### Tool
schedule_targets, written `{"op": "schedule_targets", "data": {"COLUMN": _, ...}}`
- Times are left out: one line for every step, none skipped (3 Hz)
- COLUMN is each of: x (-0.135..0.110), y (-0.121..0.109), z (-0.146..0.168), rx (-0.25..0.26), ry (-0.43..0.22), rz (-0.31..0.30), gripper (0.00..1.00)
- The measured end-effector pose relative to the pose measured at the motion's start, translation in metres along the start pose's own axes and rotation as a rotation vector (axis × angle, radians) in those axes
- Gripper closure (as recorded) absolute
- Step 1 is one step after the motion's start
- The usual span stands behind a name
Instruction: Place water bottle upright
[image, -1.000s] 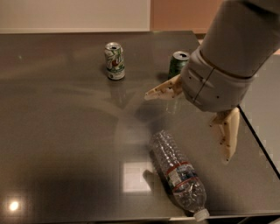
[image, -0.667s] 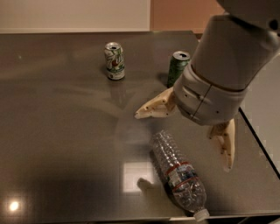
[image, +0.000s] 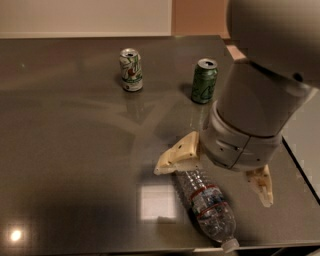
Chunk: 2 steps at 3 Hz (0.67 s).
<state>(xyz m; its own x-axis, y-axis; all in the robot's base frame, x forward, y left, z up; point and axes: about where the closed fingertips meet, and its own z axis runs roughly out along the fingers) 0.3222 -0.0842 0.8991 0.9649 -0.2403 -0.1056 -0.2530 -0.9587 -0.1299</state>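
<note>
The water bottle (image: 210, 210) lies on its side at the lower centre-right of the frame. Its white cap (image: 231, 245) points to the lower right, just beside the counter's (image: 75, 150) front edge. The hand (image: 212, 185) hangs over the bottle's base end, spread wide. One beige finger (image: 177, 155) sits at the bottle's upper left and the other (image: 262, 185) to its right, near the counter's right edge. Whether either finger touches the bottle cannot be told. A green can (image: 204, 81) stands upright at upper centre-right, and a white-and-green can (image: 131, 70) stands to its left, both well apart from the bottle. The left half of the counter is bare dark surface.
</note>
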Motion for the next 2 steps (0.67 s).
{"op": "schedule_targets", "data": {"x": 0.000, "y": 0.012, "z": 0.016, "rx": -0.022, "ry": 0.014, "rz": -0.089, "gripper": 0.00}}
{"op": "schedule_targets", "data": {"x": 0.002, "y": 0.019, "z": 0.029, "rx": -0.046, "ry": 0.053, "rz": -0.143, "gripper": 0.00}}
